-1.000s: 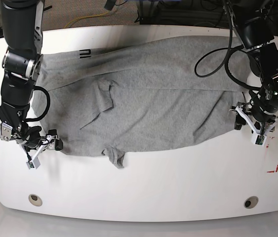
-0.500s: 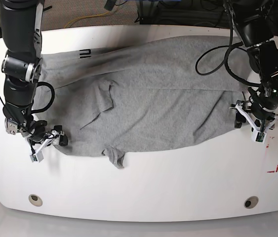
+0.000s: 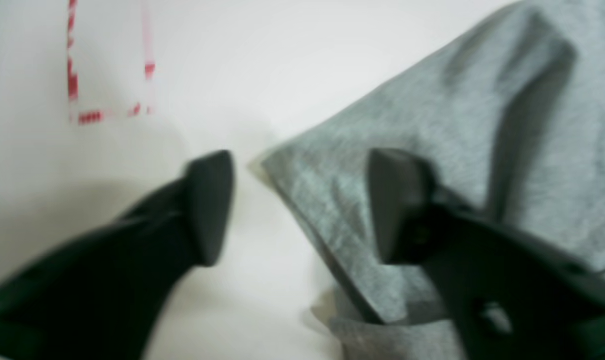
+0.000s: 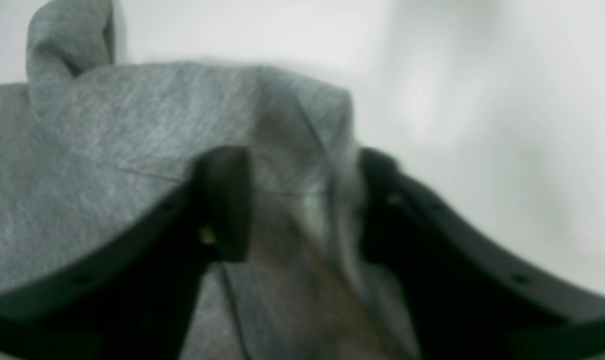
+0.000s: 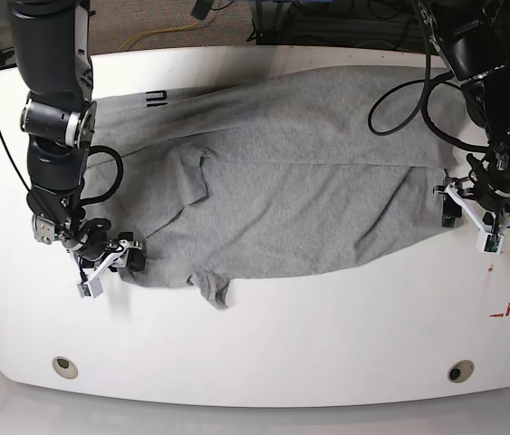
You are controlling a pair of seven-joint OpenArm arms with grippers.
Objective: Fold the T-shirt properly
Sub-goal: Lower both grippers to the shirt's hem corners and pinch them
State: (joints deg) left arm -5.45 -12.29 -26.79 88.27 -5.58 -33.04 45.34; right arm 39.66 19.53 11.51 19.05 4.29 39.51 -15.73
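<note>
Lying spread across the white table (image 5: 264,335), the T-shirt (image 5: 291,172) is flat but rumpled, one sleeve flap turned over near mid-body and small black letters (image 5: 155,97) at the far edge

Right gripper (image 5: 110,261) sits at the shirt's near corner on the base view's left. Wrist view: jaws parted to a medium gap, a bunched ridge of grey cloth (image 4: 302,150) between the pads, one finger over fabric, the other at its edge beside bare table. Not closed on it yet, as far as I can judge

Left gripper (image 5: 472,217) is at the opposite near corner. Wrist view: jaws wide, shirt corner (image 3: 282,165) pointing into the gap, one pad over the cloth, the other over bare table. Red tape marks (image 3: 107,100) lie beyond the outer finger, clear of the shirt

Step in hand, my read: pinch both near corners for a fold toward the far edge

To do it well:
- left: ease deeper so the corner sits fully between the pads, not just the tip, then close
- right: take both layers of the ridge; jersey slips, so a shallow bite will likely drop out
- close both before lifting, and lift level so the hem stays taut
- mind the flipped sleeve; it may get trapped in the fold

Views are blurred, so pad contact is uncertain
</note>
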